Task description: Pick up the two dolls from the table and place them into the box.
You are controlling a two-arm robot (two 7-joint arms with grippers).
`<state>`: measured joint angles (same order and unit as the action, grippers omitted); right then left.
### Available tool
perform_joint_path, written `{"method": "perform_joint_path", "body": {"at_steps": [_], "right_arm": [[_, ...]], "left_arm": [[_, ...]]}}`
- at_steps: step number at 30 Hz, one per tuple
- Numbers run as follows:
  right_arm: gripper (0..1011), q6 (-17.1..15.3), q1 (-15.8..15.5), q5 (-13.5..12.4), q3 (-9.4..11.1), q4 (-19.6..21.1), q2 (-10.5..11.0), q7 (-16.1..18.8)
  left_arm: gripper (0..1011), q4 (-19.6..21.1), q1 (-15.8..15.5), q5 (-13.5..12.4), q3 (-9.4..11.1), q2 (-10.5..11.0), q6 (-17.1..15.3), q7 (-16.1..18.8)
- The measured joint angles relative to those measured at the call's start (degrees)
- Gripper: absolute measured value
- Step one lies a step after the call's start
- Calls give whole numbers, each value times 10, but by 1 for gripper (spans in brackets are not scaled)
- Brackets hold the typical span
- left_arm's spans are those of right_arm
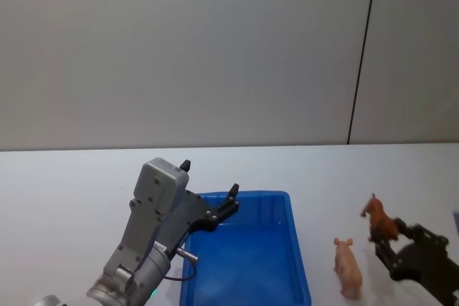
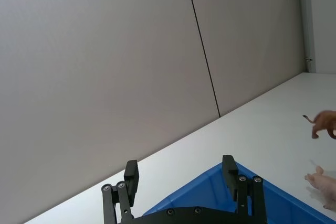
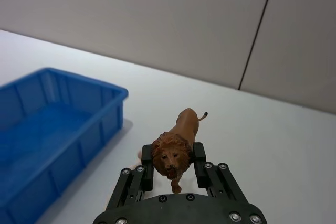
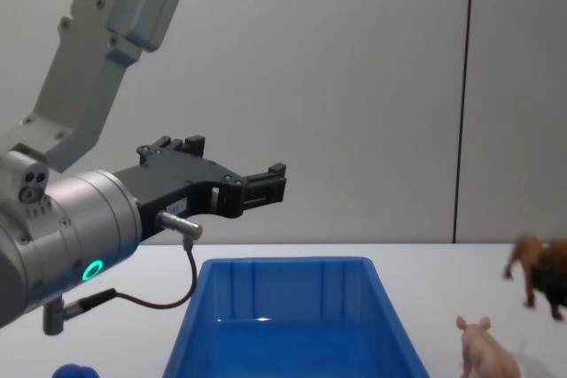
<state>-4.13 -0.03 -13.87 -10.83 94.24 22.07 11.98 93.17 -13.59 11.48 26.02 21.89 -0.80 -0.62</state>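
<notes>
Right gripper (image 3: 172, 163), reaching low and forward, clamps the lion doll (image 3: 184, 127), pig doll (image 1: 348, 266) just left. Left gripper (image 2: 179, 176) hangs raised, fingers spread, box (image 1: 295, 249) beneath.

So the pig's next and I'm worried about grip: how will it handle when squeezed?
The pink pig looks like moulded plastic, so probably stiff and light. It stands on thin legs on the table, so a sideways nudge may tip it. Its smooth rounded body might slip when pinched.
</notes>
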Motion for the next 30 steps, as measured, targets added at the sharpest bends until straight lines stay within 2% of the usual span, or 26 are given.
{"method": "perform_joint_path", "body": {"at_steps": [8,16,25,27,30], "right_arm": [[428,-3,20,15,-7,20,-9,32],[428,-24,56,36,-25,21,-33,83],[430,-60,104,62,-55,-23,-74,147],[466,-66,115,69,-62,-39,-83,159],[575,-69,124,75,-68,-53,-91,169]], "left_arm": [[1001,0,0,0,0,0,0,0],[1001,0,0,0,0,0,0,0],[1001,0,0,0,0,0,0,0],[1001,0,0,0,0,0,0,0],[1002,0,0,0,0,0,0,0]]}}
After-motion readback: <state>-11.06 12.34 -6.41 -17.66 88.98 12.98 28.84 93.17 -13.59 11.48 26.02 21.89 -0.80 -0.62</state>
